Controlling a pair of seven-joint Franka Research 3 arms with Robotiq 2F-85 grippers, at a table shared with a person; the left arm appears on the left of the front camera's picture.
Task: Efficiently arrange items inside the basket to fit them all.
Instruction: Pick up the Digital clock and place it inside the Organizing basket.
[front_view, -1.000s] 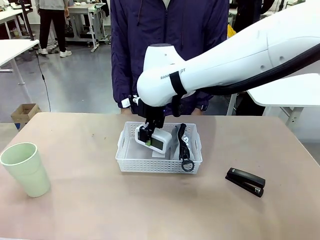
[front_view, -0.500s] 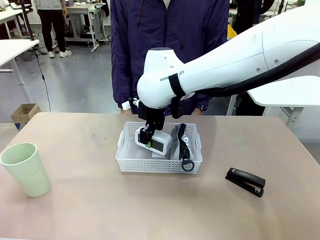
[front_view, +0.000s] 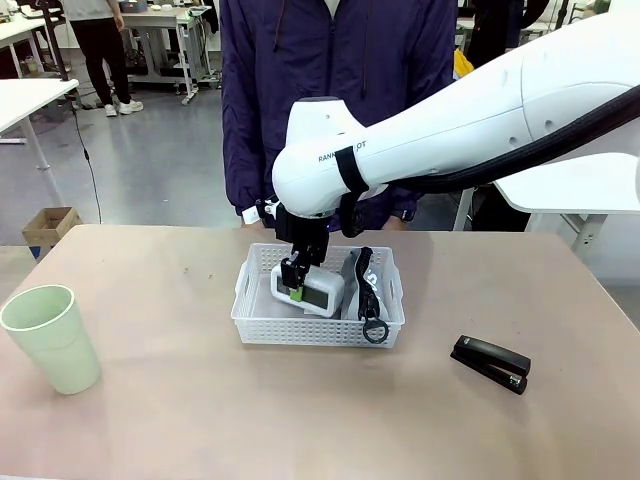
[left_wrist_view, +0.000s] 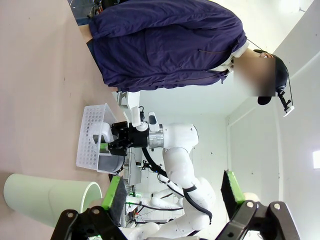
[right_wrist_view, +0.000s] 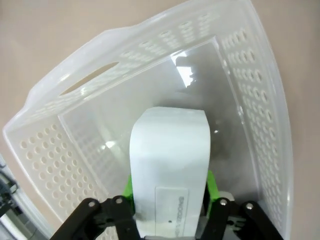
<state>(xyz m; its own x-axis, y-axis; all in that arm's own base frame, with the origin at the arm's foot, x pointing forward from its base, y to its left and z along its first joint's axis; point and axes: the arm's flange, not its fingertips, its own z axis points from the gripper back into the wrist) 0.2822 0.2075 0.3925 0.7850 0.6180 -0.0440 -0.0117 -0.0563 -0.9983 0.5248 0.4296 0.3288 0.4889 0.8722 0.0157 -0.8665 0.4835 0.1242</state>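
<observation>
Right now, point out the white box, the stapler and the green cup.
white box (front_view: 318, 292), front view, on its front face.
stapler (front_view: 490, 362), front view, on the middle of its black body.
green cup (front_view: 55, 345), front view, on its side wall.

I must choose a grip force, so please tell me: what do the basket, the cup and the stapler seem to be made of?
Basket: white plastic, slightly glossy, with moulded rows of holes and walls that let some light through.
Cup: pale green, matte and smooth, probably plastic.
Stapler: black with a slight shine on top. Whether its shell is plastic or painted metal cannot be told.
</observation>
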